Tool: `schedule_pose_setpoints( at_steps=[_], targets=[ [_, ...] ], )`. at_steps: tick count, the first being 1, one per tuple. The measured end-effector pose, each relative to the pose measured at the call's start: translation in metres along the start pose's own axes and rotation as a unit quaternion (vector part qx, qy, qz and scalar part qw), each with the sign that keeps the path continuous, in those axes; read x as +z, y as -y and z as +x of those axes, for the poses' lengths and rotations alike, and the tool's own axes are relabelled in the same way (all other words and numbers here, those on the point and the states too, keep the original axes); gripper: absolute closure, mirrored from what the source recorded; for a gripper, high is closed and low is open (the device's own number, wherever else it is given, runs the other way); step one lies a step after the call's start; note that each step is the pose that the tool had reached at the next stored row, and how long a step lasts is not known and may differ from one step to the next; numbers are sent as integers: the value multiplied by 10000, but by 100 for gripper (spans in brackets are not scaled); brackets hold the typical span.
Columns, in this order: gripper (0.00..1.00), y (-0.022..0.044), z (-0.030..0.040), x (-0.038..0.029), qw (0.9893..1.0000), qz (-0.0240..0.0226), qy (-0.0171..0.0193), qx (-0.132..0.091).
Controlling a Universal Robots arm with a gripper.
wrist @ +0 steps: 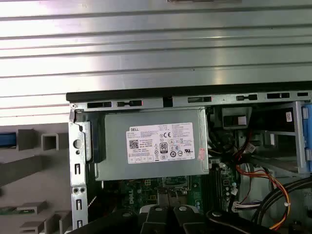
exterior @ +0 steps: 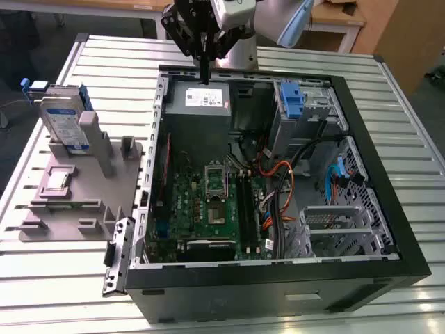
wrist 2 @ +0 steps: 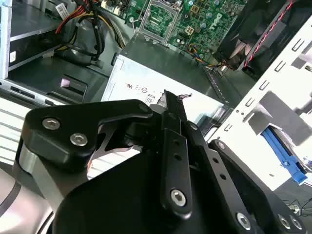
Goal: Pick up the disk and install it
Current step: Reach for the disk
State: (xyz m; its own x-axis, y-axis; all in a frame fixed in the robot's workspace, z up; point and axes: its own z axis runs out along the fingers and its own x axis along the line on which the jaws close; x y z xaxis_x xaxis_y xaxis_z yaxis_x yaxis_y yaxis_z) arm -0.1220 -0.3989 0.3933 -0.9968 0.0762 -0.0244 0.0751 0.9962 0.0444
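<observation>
You have nothing done yet: your gripper [exterior: 205, 75] hangs closed and empty above the power supply [exterior: 199, 99], while the disk [exterior: 64, 120] stands on edge in the grey stand [exterior: 76, 188] outside the case [exterior: 278, 289].

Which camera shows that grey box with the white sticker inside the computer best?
The first wrist view: the power-supply box faces it whole, sticker unobstructed. The exterior view shows the box aslant, beneath the gripper; in the second wrist view the gripper covers part of it.
</observation>
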Motion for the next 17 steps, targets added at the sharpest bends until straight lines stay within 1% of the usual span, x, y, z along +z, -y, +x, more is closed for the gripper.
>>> schedule_pose_setpoints(
  at_steps=[17],
  targets=[
    [89,2,24,0,10000,0,0,1]
  ],
)
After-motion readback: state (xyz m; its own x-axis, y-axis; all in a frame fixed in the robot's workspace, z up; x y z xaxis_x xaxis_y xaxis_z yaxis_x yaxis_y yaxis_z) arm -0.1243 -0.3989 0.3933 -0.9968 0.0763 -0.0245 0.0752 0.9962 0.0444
